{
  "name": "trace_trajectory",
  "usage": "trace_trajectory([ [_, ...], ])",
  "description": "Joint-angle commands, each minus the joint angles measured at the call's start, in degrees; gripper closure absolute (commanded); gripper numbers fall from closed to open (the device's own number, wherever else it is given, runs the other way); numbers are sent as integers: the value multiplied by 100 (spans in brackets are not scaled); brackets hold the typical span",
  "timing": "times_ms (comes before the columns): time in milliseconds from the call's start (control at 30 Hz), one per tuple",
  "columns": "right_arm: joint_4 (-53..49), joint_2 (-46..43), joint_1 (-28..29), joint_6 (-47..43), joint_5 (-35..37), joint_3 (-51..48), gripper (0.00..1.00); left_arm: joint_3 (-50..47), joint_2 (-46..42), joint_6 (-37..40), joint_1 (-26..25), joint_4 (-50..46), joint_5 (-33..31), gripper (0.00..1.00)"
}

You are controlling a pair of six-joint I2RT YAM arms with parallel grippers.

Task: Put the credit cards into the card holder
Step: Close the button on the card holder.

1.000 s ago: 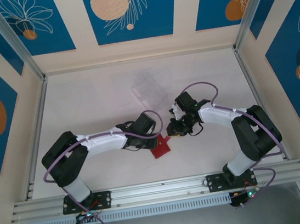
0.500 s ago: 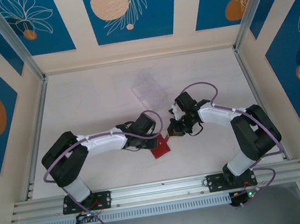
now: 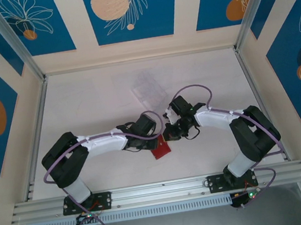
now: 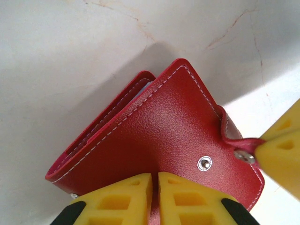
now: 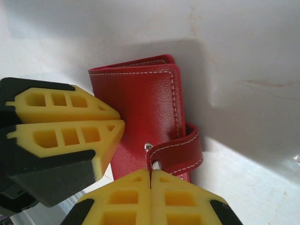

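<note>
**Right arm closes in on red wallet at mid-table**

The right arm has swung left over the past second, bringing the right claw [image 3: 168,133] from just beside the card holder [image 3: 161,149] onto its upper edge. The left arm and the wallet have kept their places.

Seen from above, the red card holder lies on the pale tabletop [image 3: 82,99] between the two arms, nearer the front rail than the back wall. Both claws meet over it. The left claw [image 4: 155,187] reaches in from the left, its yellow fingers [image 4: 126,194] drawn almost together and pinching the wallet's near edge. A strip of red cover shows in the narrow slit between them.

The wallet is folded but gapes slightly along its far side, where stitched edges stand a little apart. A metal stud [image 4: 204,163] sits on the outer cover.

The right wrist camera shows that claw shut tight on the end of the snap tab [image 5: 180,152], which curls up from the wallet's edge.

A clear plastic rack [image 3: 149,90] rests farther back on the tabletop, apart from both arms.
</note>
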Motion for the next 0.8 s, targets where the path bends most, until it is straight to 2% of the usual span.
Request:
trace_trajectory([
  [0, -53, 205, 119, -48, -205, 136, 100, -243, 201, -70, -64, -236, -282, 88],
  [767, 228, 558, 314, 190, -371, 213, 100, -340, 191, -114, -64, -98, -242, 88],
])
